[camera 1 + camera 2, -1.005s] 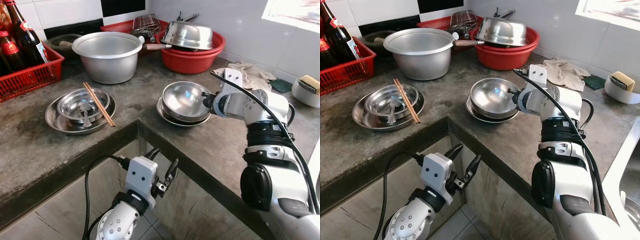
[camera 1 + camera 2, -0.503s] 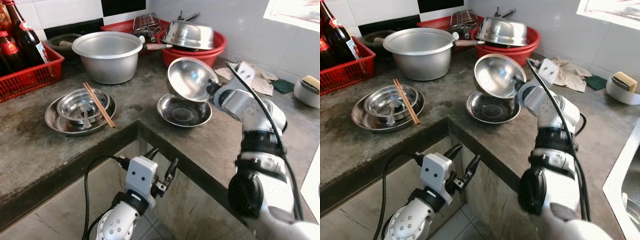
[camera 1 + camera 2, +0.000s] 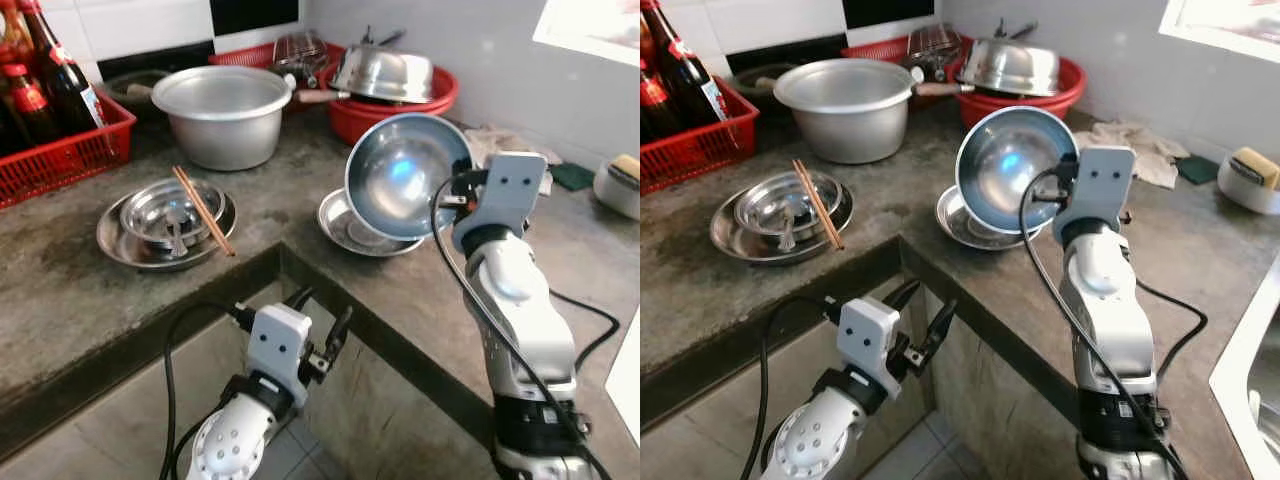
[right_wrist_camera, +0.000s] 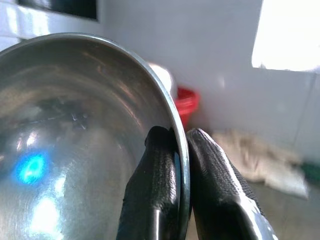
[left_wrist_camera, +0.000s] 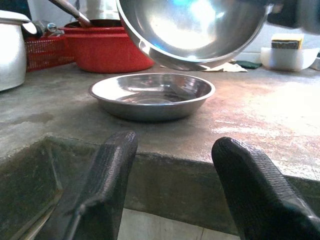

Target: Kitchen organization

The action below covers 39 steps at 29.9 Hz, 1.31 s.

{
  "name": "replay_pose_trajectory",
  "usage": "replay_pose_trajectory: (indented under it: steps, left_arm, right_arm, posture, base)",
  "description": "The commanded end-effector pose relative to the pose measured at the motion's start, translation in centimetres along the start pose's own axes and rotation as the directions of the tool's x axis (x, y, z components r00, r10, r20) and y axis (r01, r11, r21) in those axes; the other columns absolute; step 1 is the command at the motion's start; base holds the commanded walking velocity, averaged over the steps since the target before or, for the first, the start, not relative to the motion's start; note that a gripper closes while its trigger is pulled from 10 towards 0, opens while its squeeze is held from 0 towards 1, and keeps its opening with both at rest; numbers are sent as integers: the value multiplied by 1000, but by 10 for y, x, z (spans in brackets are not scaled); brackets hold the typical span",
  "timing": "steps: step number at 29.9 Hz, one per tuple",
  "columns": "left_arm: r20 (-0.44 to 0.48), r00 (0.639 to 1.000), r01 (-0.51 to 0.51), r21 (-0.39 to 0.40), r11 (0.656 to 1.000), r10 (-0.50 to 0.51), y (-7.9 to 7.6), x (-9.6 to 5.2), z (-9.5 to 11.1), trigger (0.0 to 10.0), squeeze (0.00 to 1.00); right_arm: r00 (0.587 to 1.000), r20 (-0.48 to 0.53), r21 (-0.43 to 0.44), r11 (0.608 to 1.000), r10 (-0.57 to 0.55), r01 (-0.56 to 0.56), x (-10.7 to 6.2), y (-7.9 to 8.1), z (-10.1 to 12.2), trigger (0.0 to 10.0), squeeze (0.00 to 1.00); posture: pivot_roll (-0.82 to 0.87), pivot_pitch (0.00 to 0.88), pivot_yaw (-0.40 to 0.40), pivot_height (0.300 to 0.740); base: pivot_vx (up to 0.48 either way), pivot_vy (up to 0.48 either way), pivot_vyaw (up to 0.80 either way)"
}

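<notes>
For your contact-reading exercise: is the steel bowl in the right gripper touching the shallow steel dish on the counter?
Apart. The left wrist view shows a clear gap between the raised steel bowl and the shallow dish; the right gripper pinches the bowl's rim.

The right gripper [image 4: 176, 150] is raised with fingers pinched together, while the left gripper [image 3: 318, 335] hangs low, fingers apart.

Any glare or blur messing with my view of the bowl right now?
Right wrist view: the window is blown out white, and the shiny steel bowl pinched in the right gripper carries a blue glint. Left eye view: the same glint, image slightly soft. Left wrist view: the shallow steel dish is sharp.
</notes>
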<state>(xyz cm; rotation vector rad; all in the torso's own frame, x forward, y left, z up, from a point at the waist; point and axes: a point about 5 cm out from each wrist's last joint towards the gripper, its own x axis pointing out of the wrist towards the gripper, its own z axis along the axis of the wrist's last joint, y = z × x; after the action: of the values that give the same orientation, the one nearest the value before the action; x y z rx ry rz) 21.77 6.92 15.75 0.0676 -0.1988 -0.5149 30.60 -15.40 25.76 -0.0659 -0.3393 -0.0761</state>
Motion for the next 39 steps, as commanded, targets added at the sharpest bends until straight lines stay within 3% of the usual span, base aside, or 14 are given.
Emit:
replay_pose_trajectory:
  steps: [1, 5, 12, 21, 26, 30, 39]
  left_arm:
    - [12, 1000, -14, 2, 1000, 14, 1, 2, 3, 10000, 0]
    - [32, 999, -27, -4, 1000, 27, 4, 4, 7, 10000, 0]
    - [39, 999, -27, -18, 999, 27, 5, 6, 8, 10000, 0]
    - [25, 1000, -9, -20, 1000, 9, 4, 6, 6, 10000, 0]
    - [15, 1000, 5, -19, 1000, -5, 1, 5, 4, 10000, 0]
    - [4, 1000, 29, 45, 999, -29, 1, 7, 3, 10000, 0]
    - [3, 1000, -7, 10, 1000, 7, 6, 8, 3, 10000, 0]
  right_arm:
    - [995, 99, -59, 998, 8, -2, -13, 4, 13, 0, 0]
    - [994, 108, -89, 996, -3, 13, -27, 4, 7, 0, 0]
    - [996, 84, -54, 999, -6, 11, -44, 7, -1, 0, 0]
    - [998, 56, -58, 998, -25, 29, -49, 2, -9, 0, 0]
    - [998, 51, -71, 997, -31, 35, -50, 1, -11, 0, 0]
    - [998, 50, -75, 996, -35, 39, -50, 1, -11, 0, 0]
    - [998, 54, -74, 996, -38, 42, -48, 2, -10, 0, 0]
  posture:
    - [163, 67, -45, 740]
    - [163, 61, -39, 740]
    - [157, 47, -29, 740]
    - [152, 44, -26, 740]
    - [152, 52, -21, 740]
    - [155, 56, -26, 740]
    - [152, 59, -24, 740]
  base:
    - [0, 0, 0]
    - [0, 0, 0]
    - [0, 0, -218]
    - [0, 332, -781]
    - [0, 0, -781]
    - [146, -183, -781]
    - [165, -206, -781]
